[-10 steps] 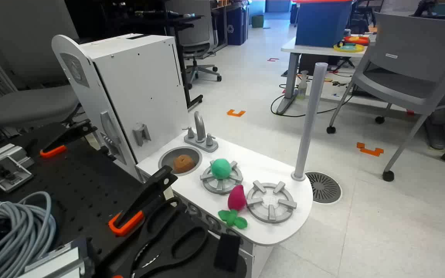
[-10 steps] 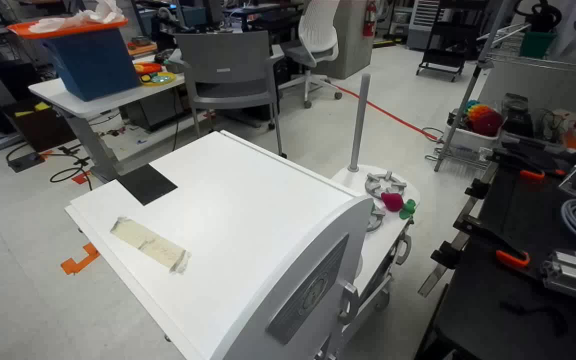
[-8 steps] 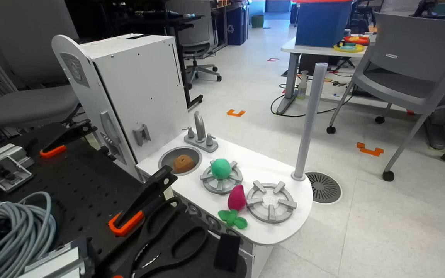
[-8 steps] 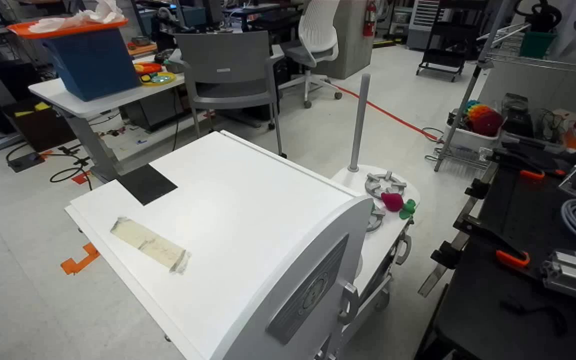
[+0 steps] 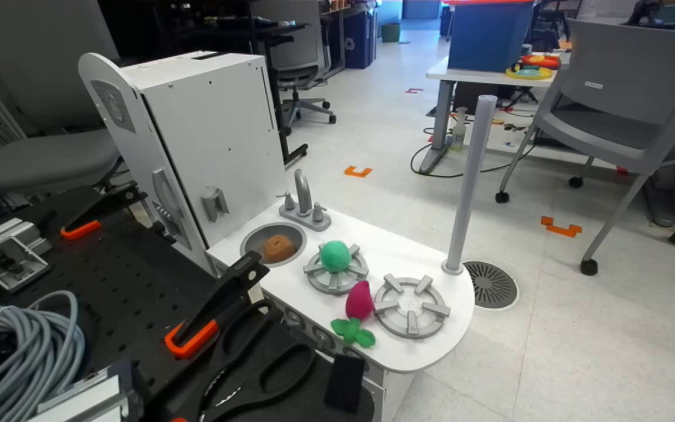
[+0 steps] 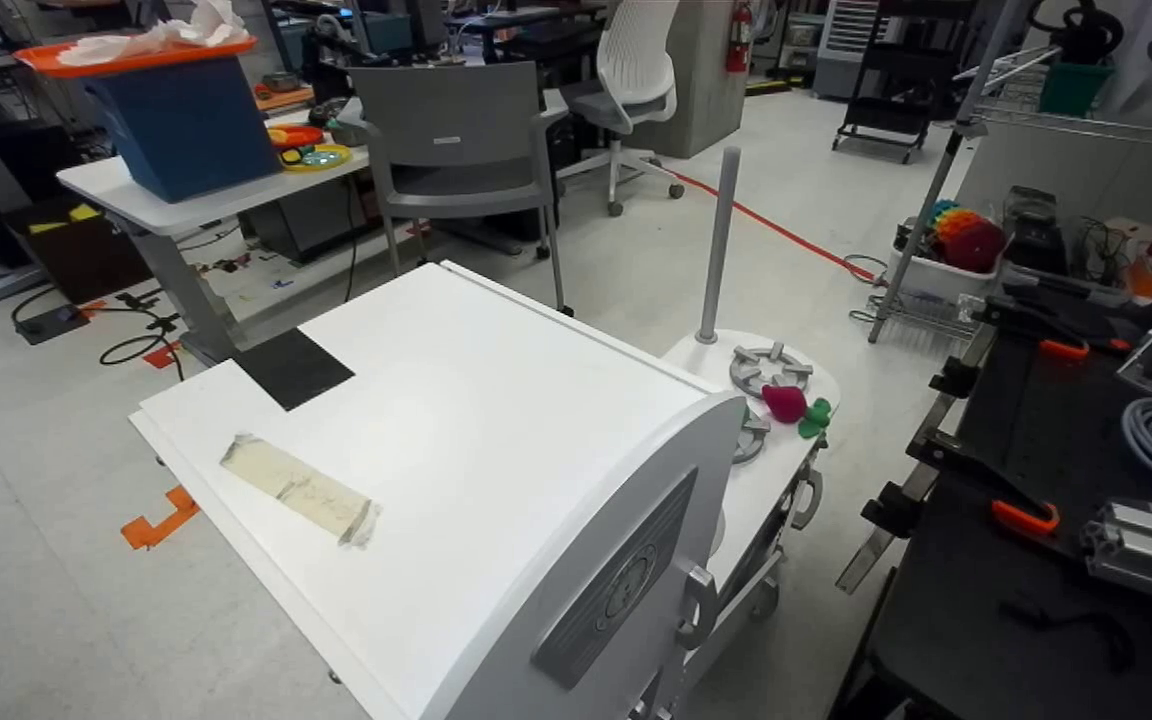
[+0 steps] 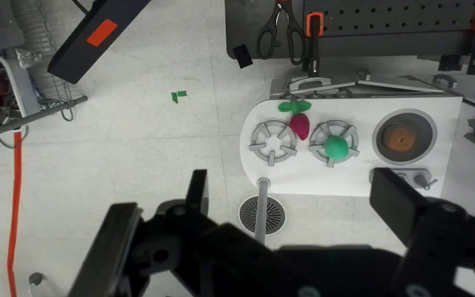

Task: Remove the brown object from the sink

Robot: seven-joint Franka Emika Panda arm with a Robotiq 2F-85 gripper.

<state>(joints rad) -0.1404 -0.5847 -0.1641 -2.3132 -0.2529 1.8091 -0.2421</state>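
Observation:
The brown object (image 5: 278, 249) is a rounded matte lump resting in the sink (image 5: 251, 239), a round grey basin in the white toy-kitchen countertop. Both also show in the wrist view, the brown object (image 7: 399, 138) inside the sink (image 7: 425, 134) at the right. In an exterior view the tall white cabinet (image 6: 456, 420) hides the brown object. My gripper (image 7: 293, 181) shows only in the wrist view. Its fingers are wide apart with nothing between them. It is high above the countertop, and the sink lies up and to the right of the jaws' middle, partly beyond the right finger.
A silver faucet (image 5: 303, 196) stands behind the sink, beside the cabinet wall. A green ball (image 5: 336, 256) sits on a burner grate. A pink pointed object (image 5: 360, 302) lies by the second grate (image 5: 412, 308). A grey pole (image 5: 470, 181) rises from the countertop. A black worktable (image 5: 126, 275) adjoins.

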